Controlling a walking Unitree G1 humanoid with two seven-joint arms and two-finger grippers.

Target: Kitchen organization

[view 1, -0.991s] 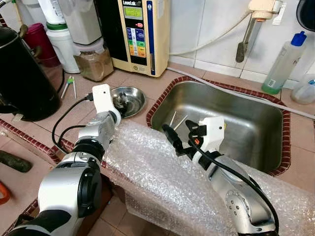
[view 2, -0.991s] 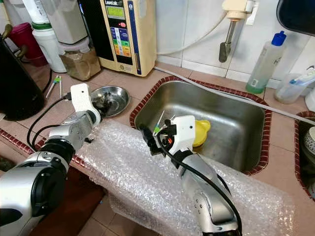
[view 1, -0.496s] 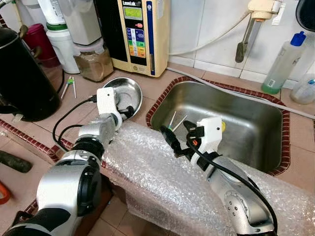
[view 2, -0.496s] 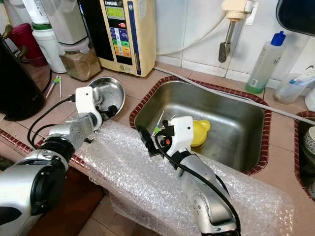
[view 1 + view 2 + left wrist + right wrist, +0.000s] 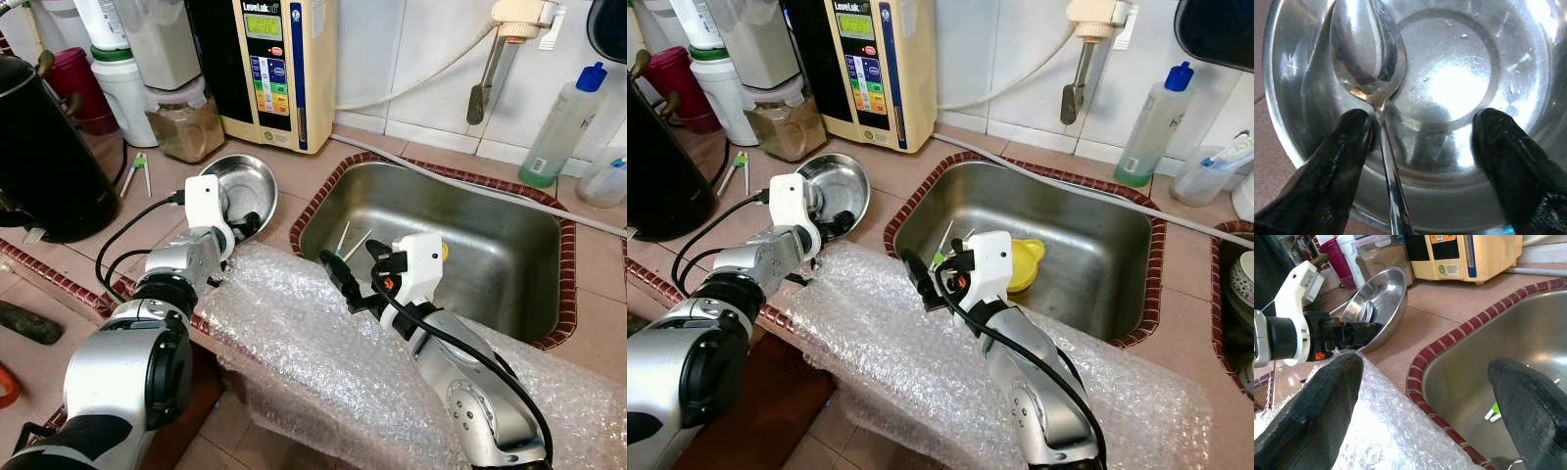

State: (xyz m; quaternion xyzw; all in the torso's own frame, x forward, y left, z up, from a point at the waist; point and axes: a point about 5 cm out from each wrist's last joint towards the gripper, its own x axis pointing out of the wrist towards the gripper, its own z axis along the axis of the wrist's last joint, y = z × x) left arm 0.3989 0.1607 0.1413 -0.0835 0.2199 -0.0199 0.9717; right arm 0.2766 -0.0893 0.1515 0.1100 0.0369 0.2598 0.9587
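A shiny steel bowl [image 5: 250,181] sits tilted on the tiled counter left of the sink, its inside facing me. A steel spoon [image 5: 1366,49] lies in the bowl [image 5: 1464,83]. My left gripper [image 5: 243,223] is at the bowl's near rim. Both of its fingers [image 5: 1347,147] reach over the rim, spread apart, with the spoon handle running between them. My right gripper [image 5: 353,269] hovers open above the bubble wrap [image 5: 313,343] at the sink's front left corner, with nothing between its fingers. From the right wrist the tilted bowl [image 5: 1381,298] and the left gripper [image 5: 1354,333] are visible.
The steel sink [image 5: 323,201] holds a yellow item [image 5: 1027,262] and thin green-tipped sticks [image 5: 348,238]. A black kettle [image 5: 44,157] stands left of the bowl, a jar [image 5: 186,122] and a cream water machine [image 5: 279,69] behind it. A bottle [image 5: 563,127] stands at the back right.
The bowl lay flat a second ago and now stands tilted up, with the left gripper at its near rim. The right gripper has barely moved.
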